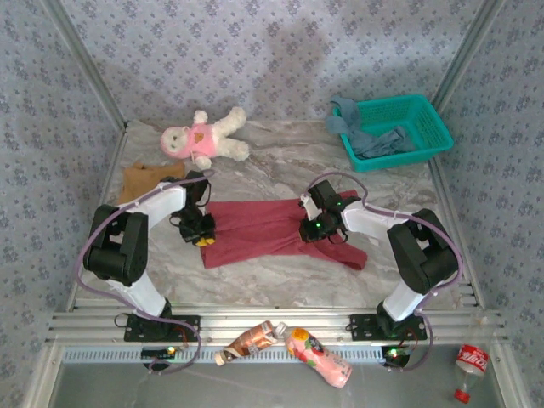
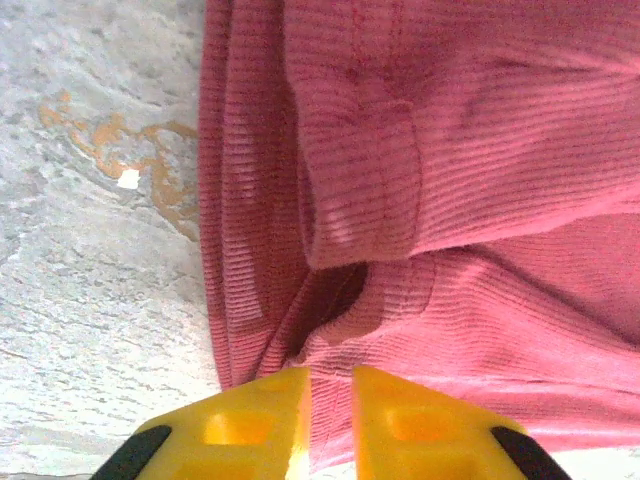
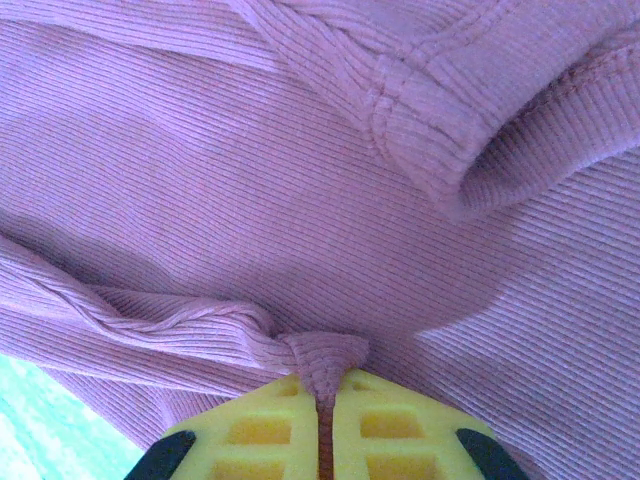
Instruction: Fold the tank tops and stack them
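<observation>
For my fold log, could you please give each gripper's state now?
Left gripper: at the edge of the dark red tank top; cannot be told.
Right gripper: closed, pinching that top.

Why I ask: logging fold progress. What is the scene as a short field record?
dark red tank top: lying mid-table between the grippers
right gripper: shut, pinching a fold of it
left gripper: at its left end, grip unclear
tan-brown tank top: crumpled behind the left arm
dusty blue tank top: in the teal basket

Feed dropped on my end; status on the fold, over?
Right gripper shut on dark red tank top. Left gripper at its edge, grip unclear. Doll, basket well apart.
</observation>
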You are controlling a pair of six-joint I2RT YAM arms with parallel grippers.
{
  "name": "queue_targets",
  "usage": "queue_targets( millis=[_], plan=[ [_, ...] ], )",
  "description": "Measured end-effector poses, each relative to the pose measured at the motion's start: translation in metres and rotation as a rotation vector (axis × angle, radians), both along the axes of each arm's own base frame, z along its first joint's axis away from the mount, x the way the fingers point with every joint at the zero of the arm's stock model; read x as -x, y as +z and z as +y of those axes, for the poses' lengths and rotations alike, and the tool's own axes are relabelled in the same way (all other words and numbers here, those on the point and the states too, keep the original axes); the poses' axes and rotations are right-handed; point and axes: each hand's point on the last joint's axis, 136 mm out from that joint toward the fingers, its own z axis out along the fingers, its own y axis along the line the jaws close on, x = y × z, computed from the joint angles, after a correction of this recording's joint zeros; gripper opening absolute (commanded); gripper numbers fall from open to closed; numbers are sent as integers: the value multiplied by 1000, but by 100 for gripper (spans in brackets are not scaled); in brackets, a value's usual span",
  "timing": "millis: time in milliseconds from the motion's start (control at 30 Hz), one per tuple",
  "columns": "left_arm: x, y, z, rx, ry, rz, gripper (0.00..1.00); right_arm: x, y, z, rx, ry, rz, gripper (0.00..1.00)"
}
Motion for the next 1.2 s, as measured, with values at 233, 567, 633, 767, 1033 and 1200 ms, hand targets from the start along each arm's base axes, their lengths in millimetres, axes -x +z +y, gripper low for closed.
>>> queue_targets(
  millis=[233,567,633,767,1033,1200],
  plan=[
    [0,-2,0,-10,-6,1,31,1,0,2,-2,3,-1,10],
    [-2,-10,-5,-19,-24,19,28,1,0,2,-2,3,-1,9],
    [-5,-8,-8,-14,-26,6,24,1,0,2,-2,3,-1,9],
    [-7,-7,-12,-11,-34,-3,21,1,0,2,-2,3,-1,9],
    [-9,-9,-13,-9,-37,1,5,1,0,2,-2,3,-1,9],
    [-12,-4,-13,-11,-46,-3,0,1,0,2,-2,3,-1,9]
  ],
)
